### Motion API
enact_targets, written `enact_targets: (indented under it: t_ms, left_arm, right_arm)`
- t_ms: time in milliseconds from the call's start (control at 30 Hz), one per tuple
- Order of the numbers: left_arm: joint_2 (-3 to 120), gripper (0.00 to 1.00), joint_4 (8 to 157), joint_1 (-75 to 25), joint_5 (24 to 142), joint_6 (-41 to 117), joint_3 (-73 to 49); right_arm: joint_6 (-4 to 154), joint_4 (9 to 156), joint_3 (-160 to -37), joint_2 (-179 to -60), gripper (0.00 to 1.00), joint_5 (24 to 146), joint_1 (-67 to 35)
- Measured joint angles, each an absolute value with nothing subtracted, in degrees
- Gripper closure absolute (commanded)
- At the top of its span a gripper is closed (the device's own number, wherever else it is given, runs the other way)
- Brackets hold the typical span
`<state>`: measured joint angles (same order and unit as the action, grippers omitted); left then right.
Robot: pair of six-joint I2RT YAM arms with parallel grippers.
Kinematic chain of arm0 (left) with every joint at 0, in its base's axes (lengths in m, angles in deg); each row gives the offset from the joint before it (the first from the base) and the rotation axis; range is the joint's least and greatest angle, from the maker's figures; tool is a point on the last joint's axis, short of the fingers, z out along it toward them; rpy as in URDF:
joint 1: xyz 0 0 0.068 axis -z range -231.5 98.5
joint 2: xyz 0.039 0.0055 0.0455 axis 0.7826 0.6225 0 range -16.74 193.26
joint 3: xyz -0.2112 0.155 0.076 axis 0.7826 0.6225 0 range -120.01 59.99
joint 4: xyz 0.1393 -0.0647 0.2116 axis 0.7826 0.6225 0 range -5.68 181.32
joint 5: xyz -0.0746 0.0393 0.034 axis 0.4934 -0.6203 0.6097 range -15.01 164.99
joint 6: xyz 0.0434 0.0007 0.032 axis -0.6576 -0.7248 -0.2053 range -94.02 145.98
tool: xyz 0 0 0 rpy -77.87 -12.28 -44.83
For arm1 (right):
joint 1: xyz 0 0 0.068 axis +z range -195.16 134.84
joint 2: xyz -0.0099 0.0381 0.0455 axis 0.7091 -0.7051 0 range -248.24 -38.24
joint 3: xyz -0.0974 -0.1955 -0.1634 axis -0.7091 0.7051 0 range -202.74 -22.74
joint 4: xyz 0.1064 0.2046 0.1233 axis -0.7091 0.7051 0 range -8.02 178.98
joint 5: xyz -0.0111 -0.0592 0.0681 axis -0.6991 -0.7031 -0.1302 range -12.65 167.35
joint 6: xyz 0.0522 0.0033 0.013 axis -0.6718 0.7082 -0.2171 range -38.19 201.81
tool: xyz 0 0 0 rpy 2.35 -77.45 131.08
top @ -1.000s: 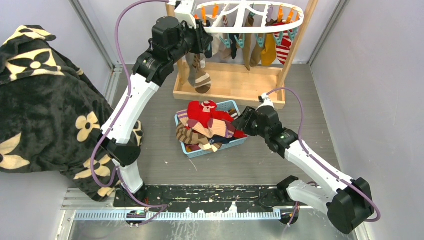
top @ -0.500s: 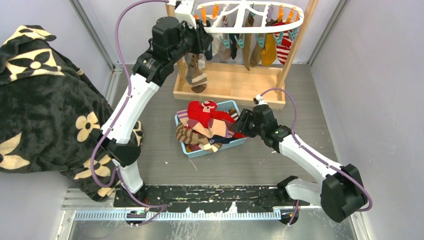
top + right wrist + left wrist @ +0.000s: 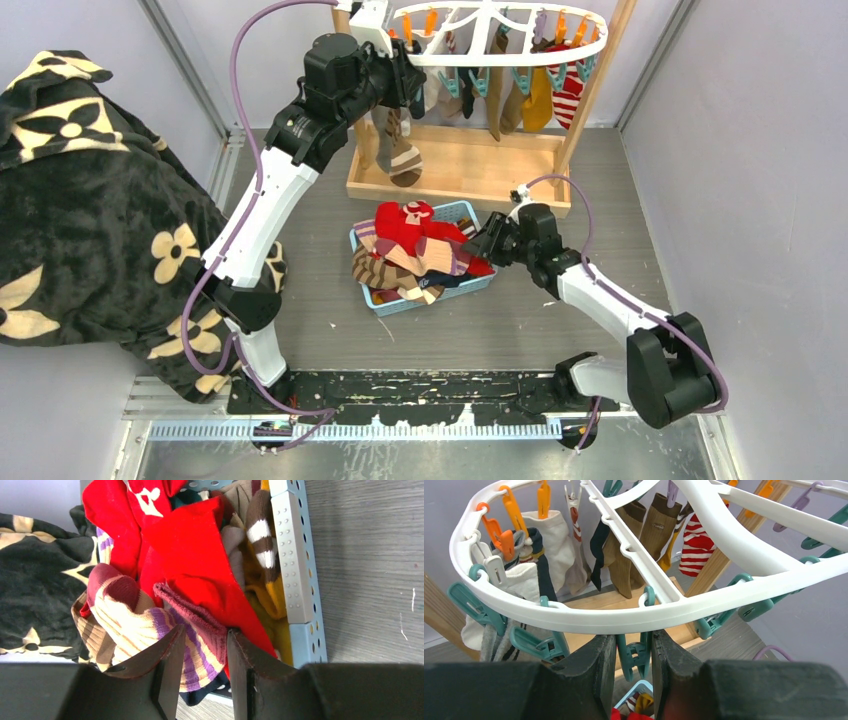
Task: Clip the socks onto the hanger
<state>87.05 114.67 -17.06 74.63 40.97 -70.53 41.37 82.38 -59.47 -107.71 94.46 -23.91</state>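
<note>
In the middle of the top view, loose socks [image 3: 415, 250] heap in a blue basket [image 3: 452, 208]; others hang clipped on the hanger [image 3: 480, 58] at upper centre. The left gripper [image 3: 634, 645] pinches a teal clip [image 3: 633, 660] under the hanger's rim. The right gripper [image 3: 206, 635] straddles a striped sock [image 3: 150, 625] by its cuff; I cannot tell whether it grips.

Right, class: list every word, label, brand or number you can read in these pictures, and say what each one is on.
"A": a white mark like this letter, seen sideways, on the red sock in the blue basket; any further print is hidden.
Small oval label on the brown sock clipped to the hanger: too small to read.
Nothing else is legible.
</note>
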Motion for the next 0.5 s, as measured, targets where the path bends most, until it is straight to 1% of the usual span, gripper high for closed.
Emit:
enact_targets:
  t_ms: [67, 300, 433, 500]
  left_arm:
    - [87.0, 1.00, 114.7, -17.1, 74.7, 41.0, -70.6]
    - [87.0, 1.00, 114.7, -17.1, 74.6, 41.0, -70.6]
    - [87.0, 1.00, 114.7, -17.0, 74.6, 41.0, -70.6]
    - [87.0, 1.00, 114.7, -17.0, 74.6, 41.0, -70.6]
  right_arm:
    - [41.0, 80.3, -58.9, -108.7, 0.60, 96.1, -24.6]
    - [39.5, 76.6, -57.4, -111.4, 0.70, 99.6, -25.3]
    - [38.4, 74.6, -56.4, -111.1, 0.82, 100.9, -25.3]
    - [37.9, 73.7, -55.3, -109.8, 0.86, 101.3, -25.3]
